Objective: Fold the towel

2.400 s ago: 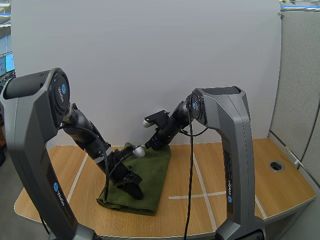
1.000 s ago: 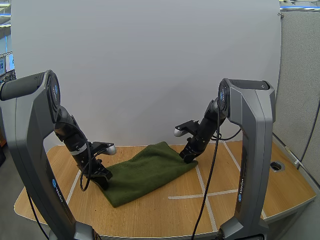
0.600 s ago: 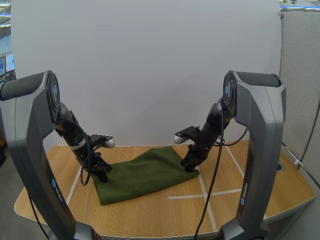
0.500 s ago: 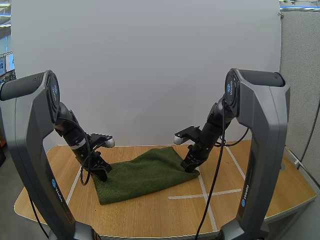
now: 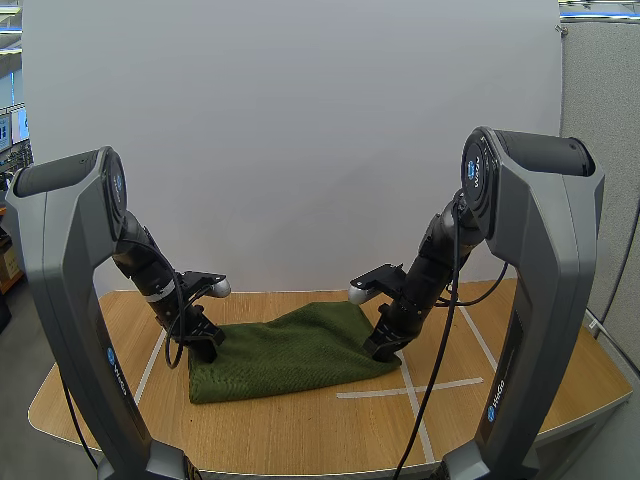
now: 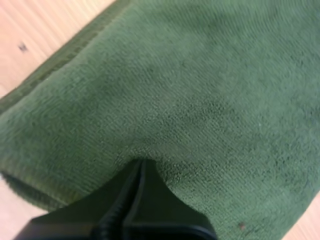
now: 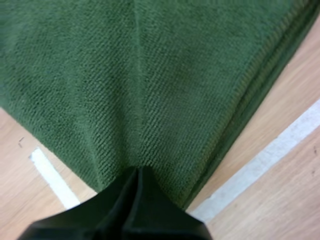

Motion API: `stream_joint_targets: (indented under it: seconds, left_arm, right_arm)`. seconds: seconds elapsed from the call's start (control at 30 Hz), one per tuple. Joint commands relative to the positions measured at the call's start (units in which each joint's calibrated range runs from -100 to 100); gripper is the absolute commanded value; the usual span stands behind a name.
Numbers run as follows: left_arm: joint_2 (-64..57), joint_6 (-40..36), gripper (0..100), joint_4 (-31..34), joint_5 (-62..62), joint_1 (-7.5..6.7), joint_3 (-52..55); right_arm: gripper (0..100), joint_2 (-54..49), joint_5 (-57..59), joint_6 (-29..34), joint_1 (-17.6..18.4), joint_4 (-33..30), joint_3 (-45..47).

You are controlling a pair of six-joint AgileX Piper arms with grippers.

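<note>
A dark green towel (image 5: 290, 350) lies folded in a wide band across the wooden table (image 5: 300, 430), stretched between my two grippers. My left gripper (image 5: 205, 347) is low at the towel's left end. In the left wrist view its fingers (image 6: 140, 162) are shut together, pinching the puckered towel (image 6: 200, 100). My right gripper (image 5: 379, 348) is down at the towel's right end. In the right wrist view that gripper (image 7: 137, 170) is shut on the towel (image 7: 125, 75) beside its layered edge, and a crease runs into the tips.
White tape lines (image 5: 400, 390) cross the table beside and in front of the towel's right end; one tape line (image 7: 260, 165) runs just past the towel's edge. Bare wood lies in front of the towel up to the table's front edge.
Both grippers have swung apart with the towel, turning it from lengthwise to crosswise. In the last half second they drew it slightly nearer and laid it flatter.
</note>
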Motion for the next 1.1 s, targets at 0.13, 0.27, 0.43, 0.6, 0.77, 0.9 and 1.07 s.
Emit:
stream_joint_targets:
  seconds: [0.13, 0.27, 0.43, 0.6, 0.77, 0.9, 1.07]
  left_arm:
    - [2.65, 0.40, 0, -1.71, -1.51, -0.13, -4.79]
    - [4.02, 0.07, 0, -2.10, -0.68, -0.13, -6.91]
    - [1.42, 0.07, 0, -3.48, 5.52, -0.13, -8.12]
    - [-3.96, 0.07, 0, -5.00, 9.94, -0.13, -8.12]
    - [-5.00, -0.33, 0, -7.29, 10.36, -0.13, -8.12]
    - [-4.89, -0.33, 0, -9.66, 10.19, -0.13, -8.12]
    - [-4.89, -0.33, 0, -10.33, 10.05, -0.13, -8.12]
  right_arm:
    - [0, -2.50, 0.88, -0.28, -0.17, 0.92, 0.52]
    - [0, -2.50, 0.88, -0.07, -0.17, 1.75, 0.52]
    - [0, -3.21, -0.07, -0.36, -0.17, 6.86, 0.24]
    - [0, -4.19, -3.00, -3.31, -0.10, 14.95, -3.28]
    - [0, -0.61, -7.44, -3.40, 1.49, 18.39, -9.09]
    - [0, 3.77, -7.61, -3.40, 3.46, 20.69, -14.38]
    - [0, 7.85, -8.55, -2.77, 5.83, 21.56, -18.29]
